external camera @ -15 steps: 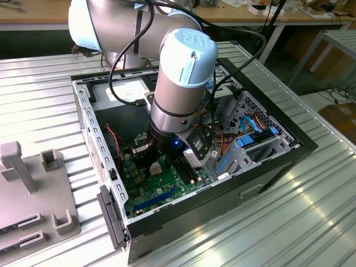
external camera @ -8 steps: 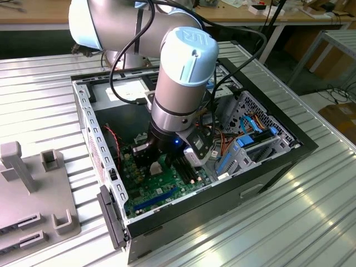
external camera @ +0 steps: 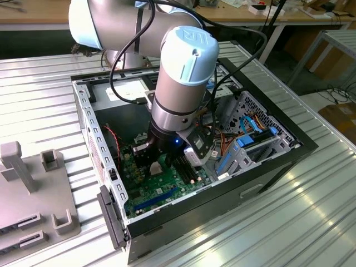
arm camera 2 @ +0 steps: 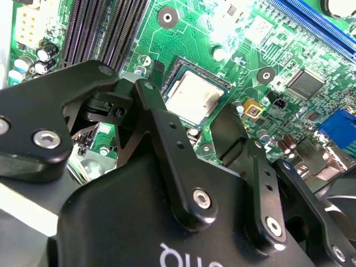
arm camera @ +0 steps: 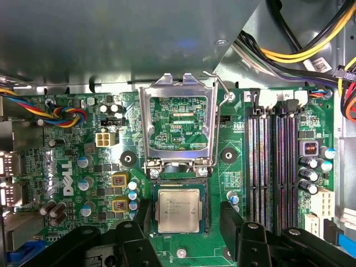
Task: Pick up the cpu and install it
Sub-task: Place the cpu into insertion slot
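Now the claw (arm camera: 187, 217) hangs spread over the seated cpu (arm camera: 177, 209).

The cpu (arm camera: 177, 209) is pale silvery-grey, the motherboard (arm camera: 233, 167) green with fine lighter tracing, the hand (arm camera: 186, 218) and memory slots (arm camera: 258, 167) black, the socket frame (arm camera: 146, 122) shiny silver, the arm (external camera: 183, 72) silver-grey with pale blue caps, the case (external camera: 222, 206) black, the table (external camera: 278, 222) silvery with ribbed stripes.

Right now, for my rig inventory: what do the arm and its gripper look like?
The arm is silvery-grey tubing with pale blue round joint caps; black cables loop along it. The gripper is matte black, its linked fingers pinned with silver screws, with white lettering on the body.
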Tool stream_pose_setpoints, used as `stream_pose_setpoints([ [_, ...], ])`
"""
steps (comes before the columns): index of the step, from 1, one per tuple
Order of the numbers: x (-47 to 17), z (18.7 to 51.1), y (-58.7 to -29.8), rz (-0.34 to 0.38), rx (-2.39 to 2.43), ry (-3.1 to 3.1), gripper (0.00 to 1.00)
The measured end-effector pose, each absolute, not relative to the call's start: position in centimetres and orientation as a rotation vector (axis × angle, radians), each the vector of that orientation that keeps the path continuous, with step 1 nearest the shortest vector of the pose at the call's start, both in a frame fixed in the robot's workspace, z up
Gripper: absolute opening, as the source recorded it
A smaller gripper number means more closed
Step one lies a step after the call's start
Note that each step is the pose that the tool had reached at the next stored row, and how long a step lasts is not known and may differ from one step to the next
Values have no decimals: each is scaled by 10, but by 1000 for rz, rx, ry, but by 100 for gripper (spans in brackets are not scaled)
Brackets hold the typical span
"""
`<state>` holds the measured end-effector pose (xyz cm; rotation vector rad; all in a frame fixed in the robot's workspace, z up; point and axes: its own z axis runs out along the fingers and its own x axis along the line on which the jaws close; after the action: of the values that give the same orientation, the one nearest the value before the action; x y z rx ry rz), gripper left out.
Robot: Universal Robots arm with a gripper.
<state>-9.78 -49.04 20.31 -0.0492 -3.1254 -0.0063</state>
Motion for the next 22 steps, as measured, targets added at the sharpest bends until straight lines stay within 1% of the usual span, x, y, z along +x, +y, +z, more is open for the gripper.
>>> stream_pose_setpoints([
  [4, -98, 203, -490, -6, -49, -3125, 62],
  [5, -98, 203, -490, -6, -49, -3125, 60],
  [7, -98, 203, -490, -6, -49, -3125, 47],
  [22, -102, 203, -490, -9, -116, -3124, 47],
])
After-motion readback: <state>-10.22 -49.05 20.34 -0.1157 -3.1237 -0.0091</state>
